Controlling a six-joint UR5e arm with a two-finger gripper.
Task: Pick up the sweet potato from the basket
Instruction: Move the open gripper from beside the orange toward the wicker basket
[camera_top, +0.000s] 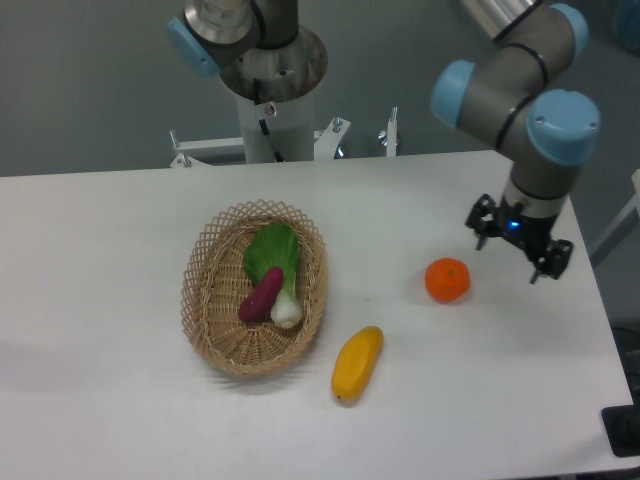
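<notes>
On the white table (120, 400) sits the oval, light tan woven wicker basket (254, 288), left of centre, and the grey-and-blue arm's black two-finger gripper (514, 246) hangs well to the right above the tabletop, its fingers spread apart and holding nothing. Inside the basket a green-leafed, white-stemmed bok choy (277, 266) lies lengthwise with the small dark purple-magenta sweet potato (260, 295) touching its left side. Near the basket's right edge lies a yellow-orange oblong fruit (357, 363), and a round orange fruit (447, 280) rests further right, just left of the gripper.
</notes>
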